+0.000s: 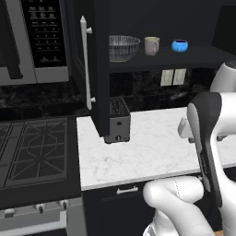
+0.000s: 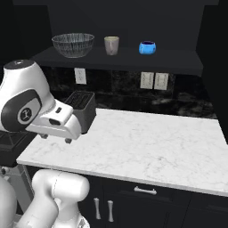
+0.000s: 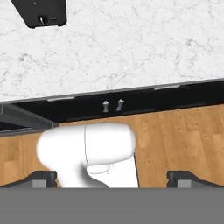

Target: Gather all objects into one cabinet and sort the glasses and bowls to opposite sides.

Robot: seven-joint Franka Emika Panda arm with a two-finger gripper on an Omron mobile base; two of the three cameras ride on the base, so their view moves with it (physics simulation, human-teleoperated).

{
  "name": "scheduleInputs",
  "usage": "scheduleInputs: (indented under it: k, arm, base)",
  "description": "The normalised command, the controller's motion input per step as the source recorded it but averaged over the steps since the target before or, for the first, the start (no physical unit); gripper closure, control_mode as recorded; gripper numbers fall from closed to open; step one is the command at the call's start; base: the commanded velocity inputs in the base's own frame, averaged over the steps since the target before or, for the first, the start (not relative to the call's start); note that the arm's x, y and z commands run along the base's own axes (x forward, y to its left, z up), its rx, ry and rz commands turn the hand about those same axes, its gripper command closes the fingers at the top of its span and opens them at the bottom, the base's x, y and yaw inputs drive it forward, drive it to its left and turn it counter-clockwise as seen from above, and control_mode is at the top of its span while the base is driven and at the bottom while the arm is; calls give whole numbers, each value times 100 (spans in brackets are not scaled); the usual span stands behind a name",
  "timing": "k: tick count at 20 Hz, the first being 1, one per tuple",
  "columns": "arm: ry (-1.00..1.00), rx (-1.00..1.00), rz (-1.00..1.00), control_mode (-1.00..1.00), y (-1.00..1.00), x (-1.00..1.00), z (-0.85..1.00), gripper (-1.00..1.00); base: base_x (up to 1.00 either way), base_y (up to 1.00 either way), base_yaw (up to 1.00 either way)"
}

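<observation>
Hand [image 3: 112,179] hangs with fingers wide apart over the desk [image 3: 131,43] edge; toaster [image 1: 118,120] stands far left, under the open cabinet door [image 1: 99,69]; stove [image 1: 37,152] at left

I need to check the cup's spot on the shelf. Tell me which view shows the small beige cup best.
The right base view: the small beige cup faces the camera, unobstructed, between the clear ribbed glass bowl and the bright blue bowl. The left base view shows it more obliquely.

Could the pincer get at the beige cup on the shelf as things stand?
Probably yes: the cabinet door stands open, and the beige cup sits apart from the clear bowl and blue bowl. The open pincer must first rise.
</observation>
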Motion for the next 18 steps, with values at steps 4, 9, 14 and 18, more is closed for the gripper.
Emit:
scheduleInputs:
  k: [4,9,14,18]
  arm:
    - [-2,2,-12,-100,-5,-7,0,-100]
    - [-1,0,-1,100,1,-7,0,-100]
    - [0,0,0,100,0,0,0,-100]
    - [0,0,0,100,0,0,0,-100]
  base:
    - [0,0,0]
    - [-11,3,0]
    - [-58,1,0]
    - [-92,0,0]
